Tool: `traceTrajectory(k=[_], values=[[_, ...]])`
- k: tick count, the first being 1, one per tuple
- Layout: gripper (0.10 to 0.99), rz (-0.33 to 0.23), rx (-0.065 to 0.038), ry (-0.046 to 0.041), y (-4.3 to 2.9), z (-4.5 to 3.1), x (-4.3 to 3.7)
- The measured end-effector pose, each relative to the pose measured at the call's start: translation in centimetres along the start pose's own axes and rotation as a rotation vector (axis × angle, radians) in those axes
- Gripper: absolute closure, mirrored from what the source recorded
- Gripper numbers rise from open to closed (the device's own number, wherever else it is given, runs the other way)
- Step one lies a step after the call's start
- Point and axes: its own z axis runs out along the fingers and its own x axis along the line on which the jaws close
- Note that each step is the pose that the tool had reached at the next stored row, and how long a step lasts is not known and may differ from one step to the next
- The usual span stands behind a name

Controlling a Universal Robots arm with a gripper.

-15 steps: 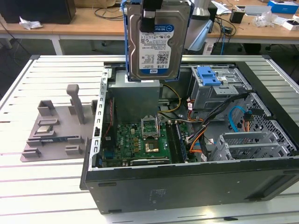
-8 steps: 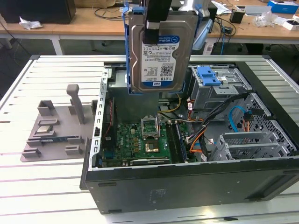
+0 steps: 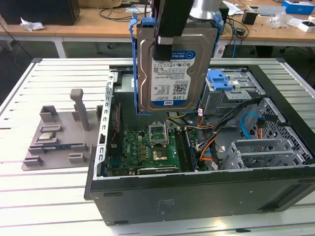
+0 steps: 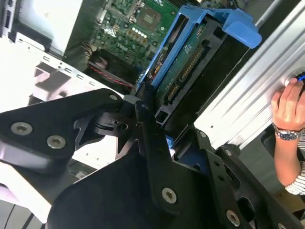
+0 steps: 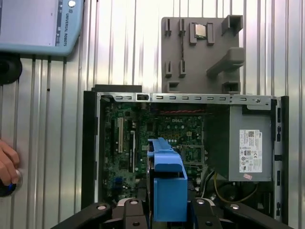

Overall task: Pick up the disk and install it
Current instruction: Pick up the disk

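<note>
Hanging upright over the open computer case [image 3: 197, 196] and its motherboard [image 3: 147, 147], the disk [image 3: 172, 69] sits clamped in the gripper [image 3: 165, 49]; good carrying means holding it square, clear of the cables [image 3: 216, 135] beside the far-right drive bay [image 3: 231, 93].

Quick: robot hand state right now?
Robot hand: closed on the flat rectangular silver-grey hard drive with blue plastic side rails.

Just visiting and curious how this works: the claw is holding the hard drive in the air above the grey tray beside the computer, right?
Not quite. The claw does hold the disk in the air, but over the open computer case, not over the grey tray. The exterior view shows it: the tray lies beside the case, on that view's left.
</note>
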Motion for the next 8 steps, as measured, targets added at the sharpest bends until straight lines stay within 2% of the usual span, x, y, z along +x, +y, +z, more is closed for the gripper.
traceTrajectory(k=[3,5,7,8], values=[[0.718,0.000,0.000,-0.0001,0.00,0.02,1.34],[0.718,0.000,0.000,-0.0010,0.02,0.03,2.64],[0.718,0.000,0.000,-0.0061,0.03,0.02,3.30],[0.718,0.000,0.000,-0.0096,0.03,0.01,3.88]])
